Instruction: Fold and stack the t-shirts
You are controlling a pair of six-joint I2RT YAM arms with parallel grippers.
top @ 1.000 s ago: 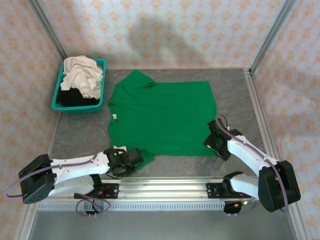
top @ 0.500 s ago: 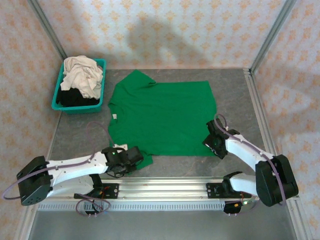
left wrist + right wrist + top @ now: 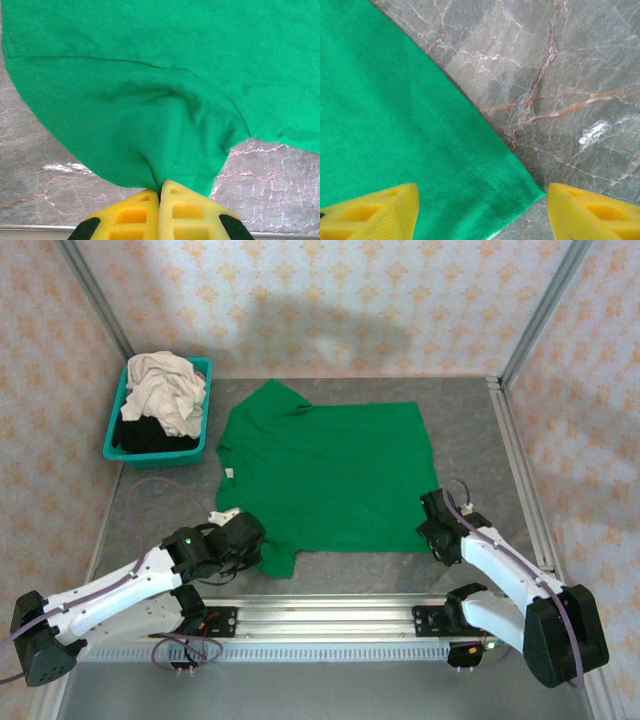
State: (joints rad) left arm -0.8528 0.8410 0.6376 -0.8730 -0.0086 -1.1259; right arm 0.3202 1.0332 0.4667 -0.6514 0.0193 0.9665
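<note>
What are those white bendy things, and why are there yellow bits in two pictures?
They are two robot arms bolted to a grey table. One picture looks down from above. The other two come from small cameras on each wrist, so you see each claw's yellow fingers. A green shirt lies spread flat. The left claw is shut, pinching the shirt's near sleeve. The right claw is open, the shirt's corner between its fingers. A teal basket at the back left holds white and black clothes.

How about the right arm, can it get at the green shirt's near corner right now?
Probably yes: the right gripper is open with the green shirt's corner lying between its jaws, and nothing blocks it.
</note>
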